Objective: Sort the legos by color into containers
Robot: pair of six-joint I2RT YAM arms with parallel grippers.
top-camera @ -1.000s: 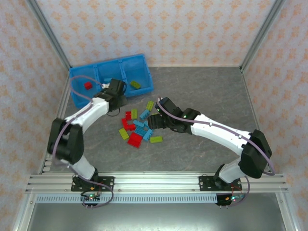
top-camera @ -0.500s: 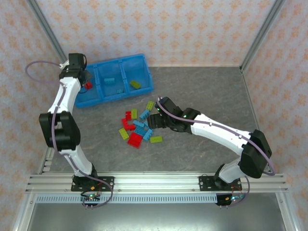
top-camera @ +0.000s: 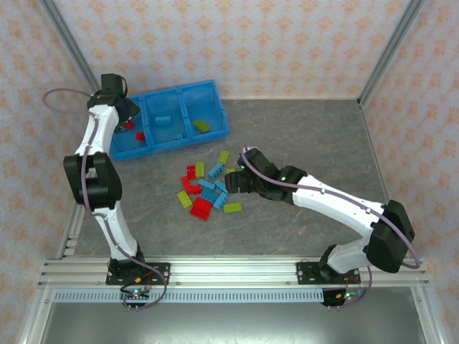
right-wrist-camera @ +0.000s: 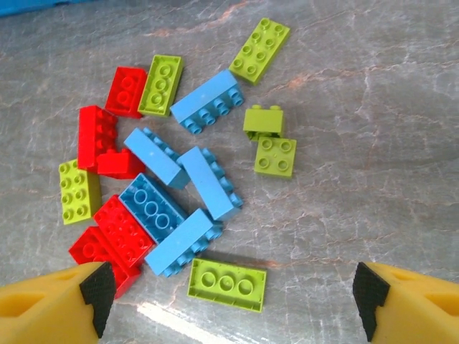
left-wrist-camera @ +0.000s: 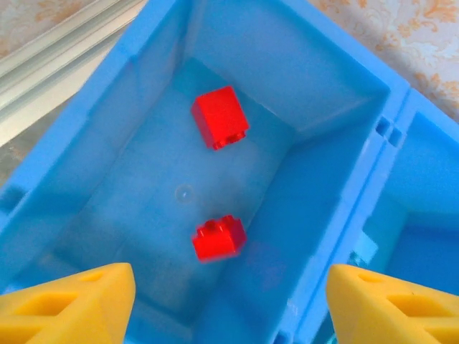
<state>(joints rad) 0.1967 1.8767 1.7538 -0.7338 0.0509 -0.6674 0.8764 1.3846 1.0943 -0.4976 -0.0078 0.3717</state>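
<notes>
The left pincer [left-wrist-camera: 231, 287] hangs over the left end of the blue tray [top-camera: 161, 97], its yellow fingers [left-wrist-camera: 72, 304] spread wide apart with nothing between them. Directly under it, the tray's left compartment [left-wrist-camera: 143, 215] holds 2 red legos [left-wrist-camera: 219, 238]. They lie apart on the floor, 1 toward the far wall and 1 nearer the pincer.

The tray's middle compartment [top-camera: 172, 107] holds 2 light-blue legos [top-camera: 163, 119], 1 near its centre and 1 by the divider on its right. The tray's right compartment [top-camera: 204, 107] holds 1 yellow-green lego [top-camera: 201, 126], close to its near wall.

The loose legos [top-camera: 204, 190] lie scattered on the grey worktop [top-camera: 308, 136], in front of the tray's right half and clear of it. There are 5 light-blue and 6 yellow-green ones, with several red ones along the left side. Many touch or overlap in the middle of the cluster, while 2 small yellow-green blocks [right-wrist-camera: 275, 155] sit just beside each other at its right edge.

The right pincer [right-wrist-camera: 231, 301] hovers over the near right side of this cluster, in front of the tray's right end. Its fingers stand far apart and grip nothing, and 1 flat yellow-green brick [right-wrist-camera: 226, 284] lies below the gap.
</notes>
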